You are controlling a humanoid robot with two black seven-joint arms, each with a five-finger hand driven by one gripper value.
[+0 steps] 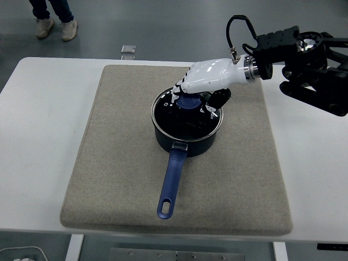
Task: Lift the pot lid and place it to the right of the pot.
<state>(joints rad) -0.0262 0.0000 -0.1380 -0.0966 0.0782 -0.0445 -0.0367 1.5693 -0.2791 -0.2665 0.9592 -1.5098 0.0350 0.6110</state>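
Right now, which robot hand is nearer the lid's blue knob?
The right robot hand: it sits over the blue knob on the pot lid, fingers curled around it. The left robot hand is out of view.

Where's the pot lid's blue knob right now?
In the head view, the knob sits atop the lid, on the pot at mat centre, directly under the right hand.

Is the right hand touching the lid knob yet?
Touching. In the head view, the right hand curls its fingers around the blue lid knob, no gap showing.
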